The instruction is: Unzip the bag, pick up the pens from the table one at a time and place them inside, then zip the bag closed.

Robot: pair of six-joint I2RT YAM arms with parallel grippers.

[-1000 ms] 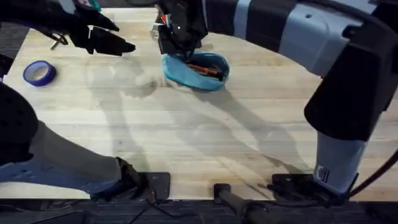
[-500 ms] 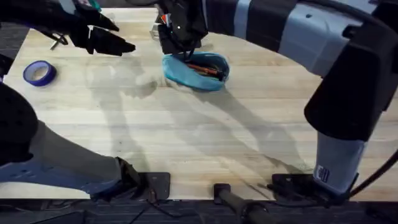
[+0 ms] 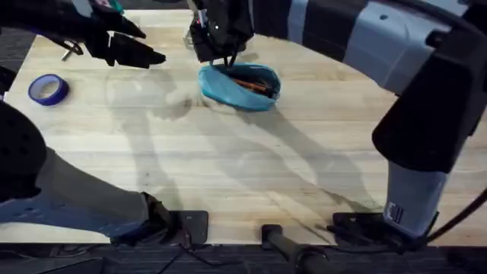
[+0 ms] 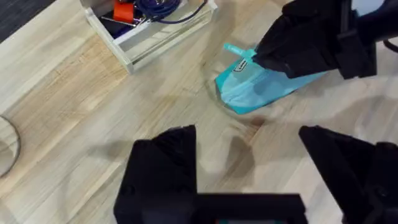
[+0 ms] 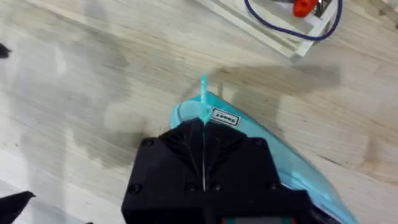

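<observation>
We see the bag (image 3: 240, 85) lying on the table (image 3: 251, 167) in the upper middle of the overhead frame, its mouth open, with the pens (image 3: 249, 84) inside as orange sticks with dark ends. In the right wrist view the bag (image 5: 292, 162) has a small white label near its end, and a thin teal zipper pull (image 5: 203, 99) stands out from that end.

The right gripper (image 3: 221, 55) sits at the upper left end of the bag. In its own view the right gripper (image 5: 203, 134) has its two black fingers pressed together on the zipper pull, so that no gap shows between them.

The left gripper (image 3: 144, 55) hangs in the upper left of the overhead frame, well apart from the bag. In the left wrist view its fingers (image 4: 165, 168) are spread wide, with bare table between them.

A blue tape roll (image 3: 48, 89) lies near the left edge of the overhead frame. A shallow white tray (image 4: 149, 28) with a blue cable and an orange part stands beyond the bag.
</observation>
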